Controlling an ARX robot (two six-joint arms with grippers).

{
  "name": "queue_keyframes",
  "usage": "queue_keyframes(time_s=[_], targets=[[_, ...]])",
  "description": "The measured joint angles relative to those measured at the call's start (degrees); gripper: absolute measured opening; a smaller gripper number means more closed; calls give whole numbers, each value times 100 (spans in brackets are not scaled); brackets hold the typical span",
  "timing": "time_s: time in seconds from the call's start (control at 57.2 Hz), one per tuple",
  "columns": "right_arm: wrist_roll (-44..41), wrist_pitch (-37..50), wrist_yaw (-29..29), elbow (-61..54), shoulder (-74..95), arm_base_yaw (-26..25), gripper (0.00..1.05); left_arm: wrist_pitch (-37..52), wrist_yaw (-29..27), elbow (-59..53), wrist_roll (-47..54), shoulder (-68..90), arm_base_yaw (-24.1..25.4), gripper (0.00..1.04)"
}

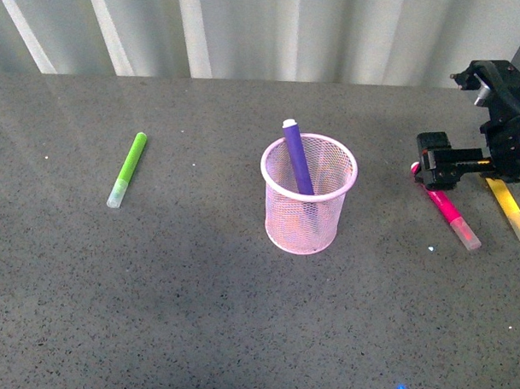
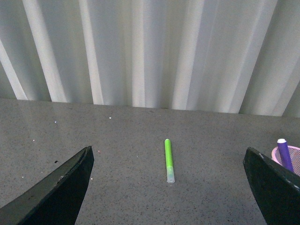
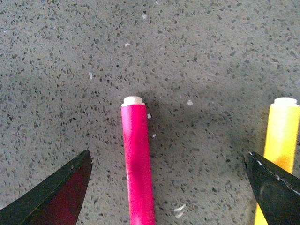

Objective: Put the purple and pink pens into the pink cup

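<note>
Purple pen [image 1: 298, 159] stands in the pink cup [image 1: 282, 219], centre frame. Right gripper [image 3: 168, 159] spread wide over the pink pen [image 3: 138, 178]; left gripper [image 2: 167, 152] released too.

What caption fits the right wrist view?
Open right gripper framing the pink pen on the grey table, yellow marker alongside.

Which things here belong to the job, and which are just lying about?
Job: purple pen, standing in the pink mesh cup; pink pen, lying outside it.
Lying about: lime-green marker; yellow marker.
</note>
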Motion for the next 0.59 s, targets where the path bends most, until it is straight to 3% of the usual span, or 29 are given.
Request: queue_keyframes(time_s=[0.56,0.595], targets=[[203,153,-116,297,391,249,98,0,-2,0,-2,0,0,98],[208,177,-114,284,396,240,92,0,-2,0,0,0,0,98]])
